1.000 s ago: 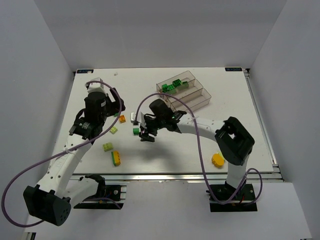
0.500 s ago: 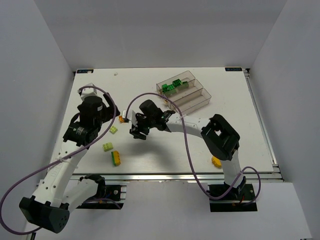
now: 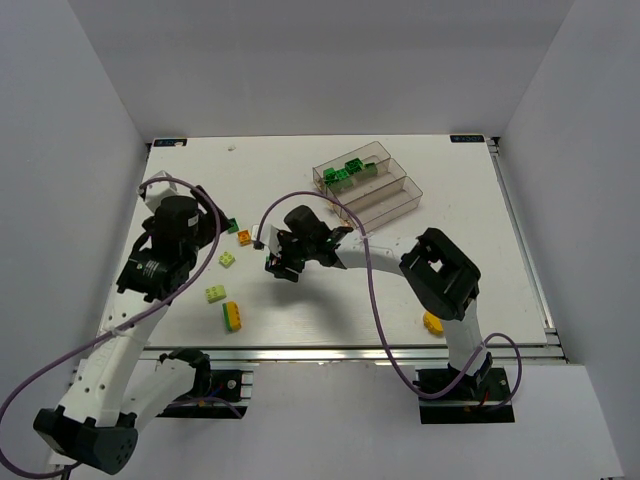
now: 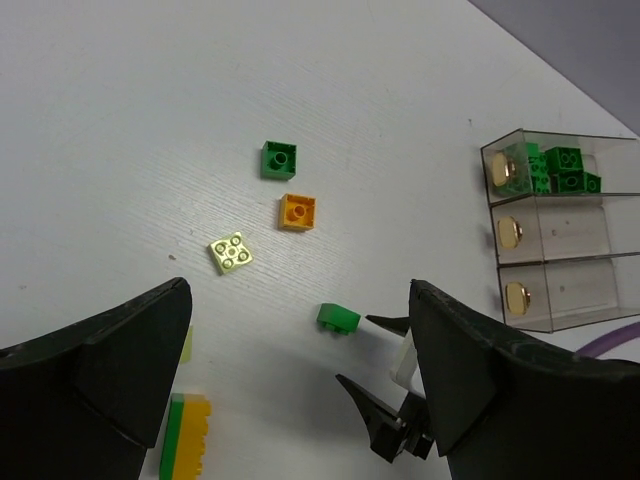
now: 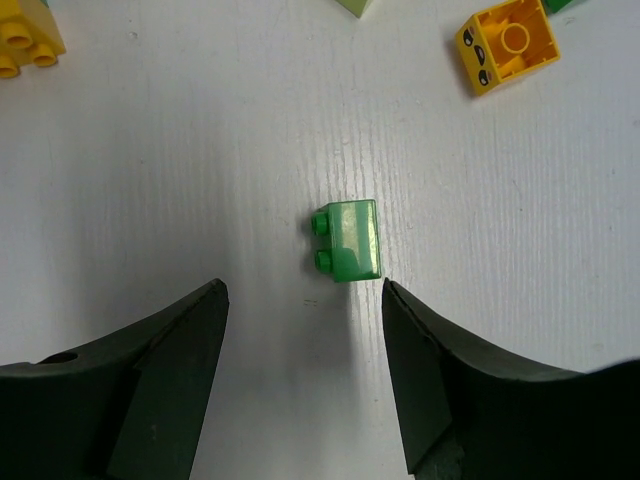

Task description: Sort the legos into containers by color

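Two green bricks lie on the counter (image 3: 330, 310), well apart from the tray (image 3: 398, 192). The right gripper (image 5: 303, 290), spread, has shifted over one of them, so a grasp looks next; the left gripper (image 4: 298, 292), also spread, has backed away.

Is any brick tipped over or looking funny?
Yes. The green brick under the open right end effector lies on its side, with its studs pointing sideways instead of up.

White counter (image 3: 520, 225) between pale grey walls (image 3: 320, 60). Metal rail (image 3: 330, 352) along the counter's near edge; black brackets (image 3: 467, 136) at its far corners.
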You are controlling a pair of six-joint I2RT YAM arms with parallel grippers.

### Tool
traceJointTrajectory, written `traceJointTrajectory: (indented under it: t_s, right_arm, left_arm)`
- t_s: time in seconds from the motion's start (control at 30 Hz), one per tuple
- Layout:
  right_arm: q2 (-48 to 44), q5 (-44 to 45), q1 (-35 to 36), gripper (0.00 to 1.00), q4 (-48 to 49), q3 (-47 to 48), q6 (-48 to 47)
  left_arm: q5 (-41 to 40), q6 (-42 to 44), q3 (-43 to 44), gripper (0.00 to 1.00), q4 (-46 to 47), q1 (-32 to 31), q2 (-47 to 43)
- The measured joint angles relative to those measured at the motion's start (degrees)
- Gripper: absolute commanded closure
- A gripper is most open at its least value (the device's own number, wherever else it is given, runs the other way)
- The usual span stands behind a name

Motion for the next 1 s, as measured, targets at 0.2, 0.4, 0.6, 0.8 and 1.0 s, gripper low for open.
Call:
traceJointTrajectory:
  t_s: [0.2, 0.4, 0.6, 0.8, 1.0]
  right_arm:
    - [0.04, -0.17, -0.07, 0.32, 0.50, 0.00, -0.15]
    - [0.83, -1.42, -0.11, 0.32, 0.72, 0.00, -1.14]
    - [3.54, -2.08, -0.11, 0.32, 2.10, 1.14, -1.73]
    - [6.51, -1.92, -0.44, 0.32, 2.40, 3.67, -1.53]
    - [7.93, -1.75, -0.92, 0.27, 2.62, 6.03, -1.27]
  left_arm:
    - [0.28, -1.49, -0.20, 0.02, -0.52, 0.00, -3.91]
    - [1.55, -3.39, -3.37, 0.02, -0.76, 0.00, -7.30]
    - [2.69, -4.72, -3.69, 0.02, -1.31, 0.00, -9.01]
    - [3.52, -6.25, -5.01, 0.02, -1.46, 0.00, -10.40]
    - [4.09, -7.37, -6.56, 0.02, -2.34, 0.00, -11.78]
